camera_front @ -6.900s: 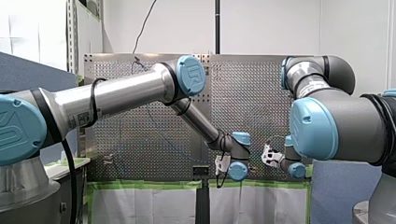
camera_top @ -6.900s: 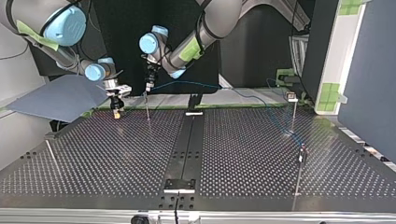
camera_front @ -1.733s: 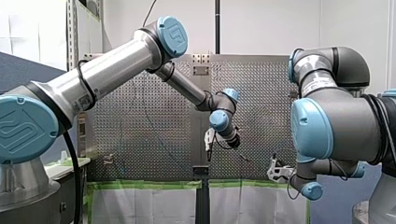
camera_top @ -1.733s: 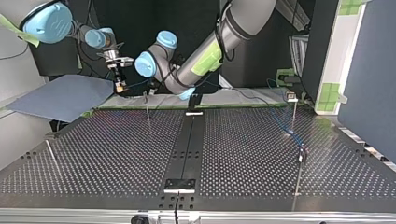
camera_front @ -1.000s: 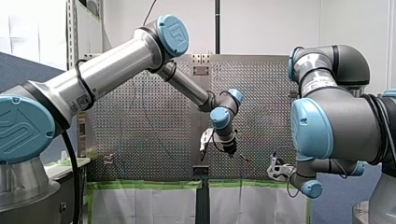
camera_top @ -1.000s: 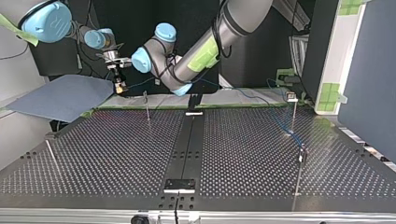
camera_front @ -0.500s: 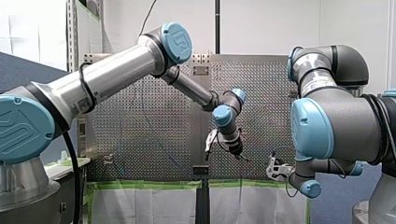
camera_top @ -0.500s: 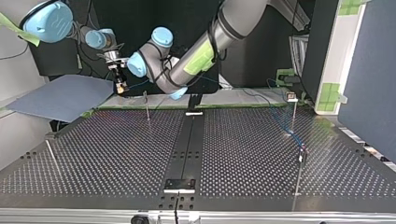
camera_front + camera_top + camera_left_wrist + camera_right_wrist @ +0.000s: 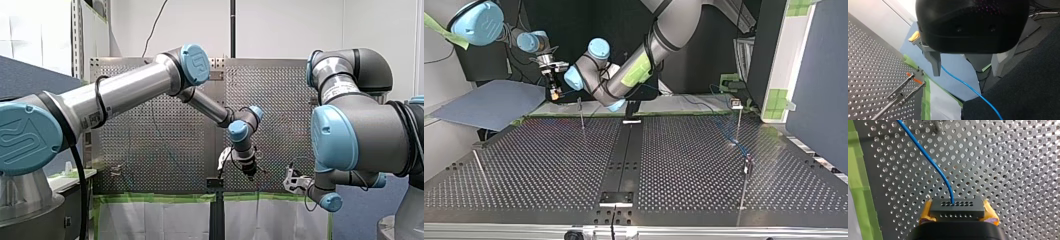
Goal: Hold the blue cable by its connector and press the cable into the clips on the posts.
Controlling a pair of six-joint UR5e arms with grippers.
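Note:
My right gripper (image 9: pixel 958 213) is shut, its yellow pads (image 9: pixel 926 213) clamped on the black connector (image 9: pixel 957 205). The blue cable (image 9: pixel 930 162) rises from the connector over the perforated table. At the top view's far left that gripper (image 9: pixel 555 91) hangs beside a thin post (image 9: pixel 582 114) with a clip. In the left wrist view my left gripper (image 9: pixel 965 73) is open. The blue cable (image 9: pixel 958 79) runs between its two metal fingers (image 9: pixel 935 63) without touching them. A clip with orange tips (image 9: pixel 915 81) lies below and to the side.
Two more posts with clips (image 9: pixel 737 117) (image 9: pixel 745 184) stand at the top view's right, and the cable (image 9: pixel 730 136) trails over the table past them. A bare rod (image 9: pixel 480 169) leans at the left. A blue-grey sheet (image 9: pixel 489 104) and green tape (image 9: pixel 926 100) border the table's far edge.
My left arm's wrist has swung down and farther from my right gripper, bringing its open fingers around the cable. My right gripper has barely moved and keeps the connector.

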